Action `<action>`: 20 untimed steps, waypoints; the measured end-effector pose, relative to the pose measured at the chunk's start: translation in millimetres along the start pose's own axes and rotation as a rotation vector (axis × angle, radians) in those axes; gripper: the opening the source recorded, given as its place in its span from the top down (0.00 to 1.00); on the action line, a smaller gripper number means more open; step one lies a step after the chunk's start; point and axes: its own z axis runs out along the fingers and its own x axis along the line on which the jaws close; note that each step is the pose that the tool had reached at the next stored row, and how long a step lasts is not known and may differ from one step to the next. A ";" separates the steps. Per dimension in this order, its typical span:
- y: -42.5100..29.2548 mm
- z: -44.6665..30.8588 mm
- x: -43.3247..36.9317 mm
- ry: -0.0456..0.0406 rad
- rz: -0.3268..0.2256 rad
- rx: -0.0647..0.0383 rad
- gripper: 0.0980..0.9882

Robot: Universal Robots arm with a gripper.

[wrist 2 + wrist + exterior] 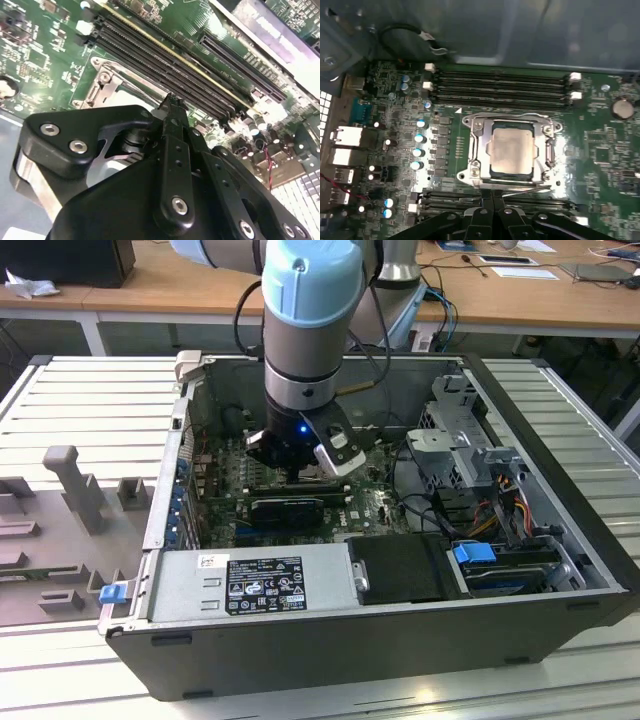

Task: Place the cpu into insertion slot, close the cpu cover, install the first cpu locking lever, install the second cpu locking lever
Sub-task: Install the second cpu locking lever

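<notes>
Cpu (512, 150) seated under cpu cover (479, 145); gripper (492, 196) fingers pinched together, prob. empty.

In the exterior view the arm (308, 330) hides the slot and part of the board (375, 510); its base runs off the top edge. In the second wrist view the gripper (172, 107) body blocks most of the cover (107, 80) at lower centre. In the first wrist view the gripper (492, 197) is cut by the bottom edge
</notes>
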 end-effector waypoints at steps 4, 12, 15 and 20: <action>-2.6 10.4 1.8 0.0001 -0.001 -0.003 0.99; -9.5 13.6 17.3 -0.0054 -0.005 -0.057 0.99; -9.8 15.2 23.2 -0.0090 -0.006 -0.073 0.99; -10.6 19.4 24.1 -0.0104 -0.006 -0.088 0.99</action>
